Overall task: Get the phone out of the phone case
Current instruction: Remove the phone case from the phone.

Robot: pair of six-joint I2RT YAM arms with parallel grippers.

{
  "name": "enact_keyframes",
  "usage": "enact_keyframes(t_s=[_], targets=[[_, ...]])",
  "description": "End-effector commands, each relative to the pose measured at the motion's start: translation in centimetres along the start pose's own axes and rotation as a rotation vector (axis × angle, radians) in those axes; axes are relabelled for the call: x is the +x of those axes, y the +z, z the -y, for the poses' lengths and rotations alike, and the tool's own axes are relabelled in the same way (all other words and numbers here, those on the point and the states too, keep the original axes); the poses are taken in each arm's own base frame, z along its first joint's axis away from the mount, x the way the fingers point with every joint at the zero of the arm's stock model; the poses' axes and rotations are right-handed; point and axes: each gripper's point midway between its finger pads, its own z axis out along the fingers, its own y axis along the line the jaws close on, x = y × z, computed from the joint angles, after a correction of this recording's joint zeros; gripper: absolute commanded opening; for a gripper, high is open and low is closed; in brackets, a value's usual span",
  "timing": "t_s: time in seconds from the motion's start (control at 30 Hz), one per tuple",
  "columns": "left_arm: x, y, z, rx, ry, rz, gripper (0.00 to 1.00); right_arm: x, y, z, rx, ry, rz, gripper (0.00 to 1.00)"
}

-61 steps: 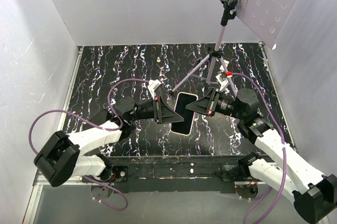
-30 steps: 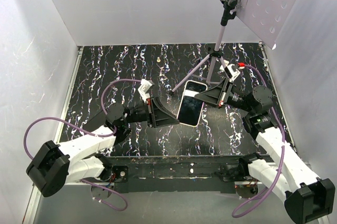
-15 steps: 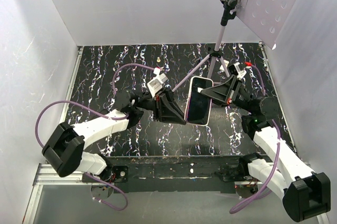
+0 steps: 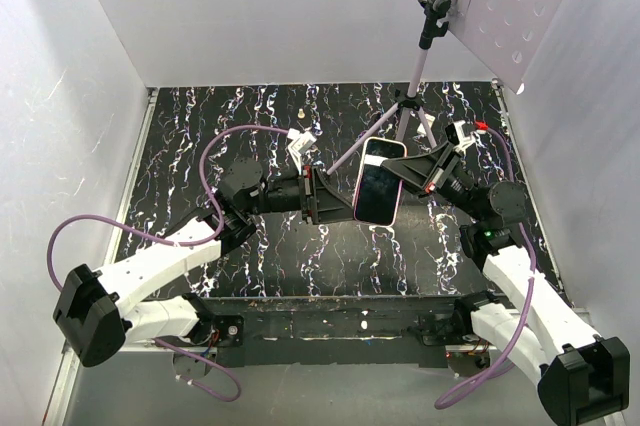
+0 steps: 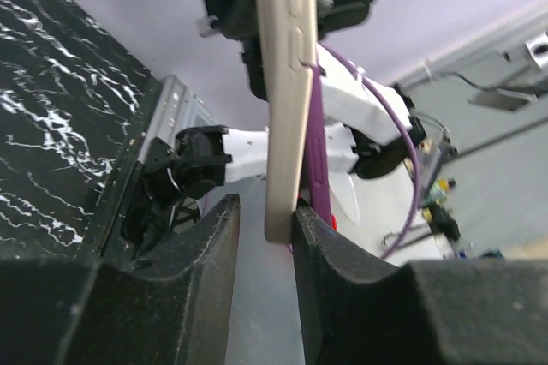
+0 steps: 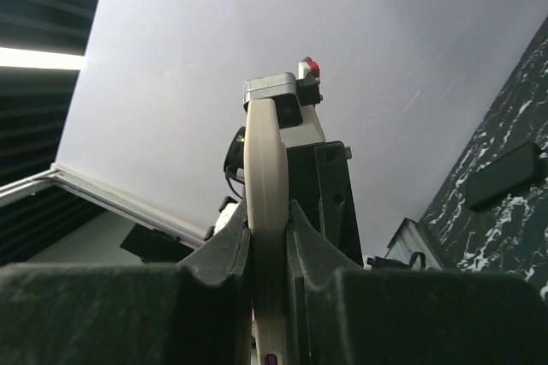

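- Both arms reach inward over the black, white-veined tabletop [image 4: 200,136], their wrists turned toward each other.
- The right gripper [image 4: 404,178] has its jaws clamped on the black-screened phone [image 4: 377,186], which sits in its pale cream case [image 5: 285,82], held aloft and near upright between the two arms.
- The left gripper [image 4: 340,204] meets the phone's opposite edge.
- Only the left wrist view shows those jaws straddling the case loosely, with a gap beside one finger.
- The right wrist view shows both fingers pressed against the case.

Dark-screened phone [image 4: 378,186] sits in cream case [image 5: 287,82], upright in mid-air.
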Motion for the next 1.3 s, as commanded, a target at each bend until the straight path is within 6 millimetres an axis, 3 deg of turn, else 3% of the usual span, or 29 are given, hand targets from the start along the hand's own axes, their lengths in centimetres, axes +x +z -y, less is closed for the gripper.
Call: enact_keyframes(t_s=[0.0, 0.13, 0.17, 0.23, 0.3, 0.37, 0.43, 0.57, 0.67, 0.83, 0.97, 1.13, 1.27], targets=[[-2.9, -0.1, -8.7, -0.363, -0.111, 0.244, 0.31, 4.0, -0.6, -5.1, -0.132, -0.081, -0.153, 0.01], [-2.6, 1.5, -8.2, -0.278, -0.155, 0.217, 0.32, 3.6, -0.1, -4.2, -0.127, -0.116, -0.096, 0.01], [-2.3, 1.8, -8.3, -0.267, -0.163, 0.213, 0.28, 3.4, 0.0, -4.0, -0.128, -0.117, -0.080, 0.01], [-2.2, 1.9, -8.5, -0.255, -0.144, 0.221, 0.10, 2.9, 0.1, -3.6, -0.136, -0.100, -0.036, 0.01], [-1.8, 1.6, -9.7, -0.307, -0.088, 0.226, 0.00, 2.5, 0.4, -3.2, -0.135, -0.069, -0.009, 0.01], [-1.6, 0.2, -12.2, -0.463, 0.017, 0.238, 0.00, 2.3, 0.8, -3.5, -0.144, -0.019, 0.012, 0.01], [-2.3, -2.6, -15.3, -0.709, 0.190, 0.286, 0.00, 2.4, 1.0, -4.3, -0.168, 0.075, 0.022, 0.01], [-3.6, -7.4, -18.3, -0.970, 0.424, 0.412, 0.00, 2.2, 1.1, -6.7, -0.265, 0.244, 0.057, 0.01], [-4.3, -7.9, -18.4, -1.012, 0.511, 0.395, 0.00, 2.1, 1.1, -7.1, -0.300, 0.310, 0.070, 0.01], [-4.5, -7.7, -16.8, -0.959, 0.519, 0.394, 0.00, 1.6, 0.9, -4.8, -0.239, 0.337, 0.129, 0.01], [-4.0, -9.4, -17.3, -1.018, 0.559, 0.399, 0.00, 1.3, 1.0, -5.5, -0.287, 0.386, 0.135, 0.01], [-4.7, -11.3, -18.3, -1.145, 0.659, 0.391, 0.00, 0.6, 0.8, -4.7, -0.255, 0.396, 0.186, 0.01], [-3.9, -10.2, -17.9, -1.070, 0.664, 0.344, 0.00, 0.3, 1.0, -6.1, -0.333, 0.382, 0.178, 0.01]])
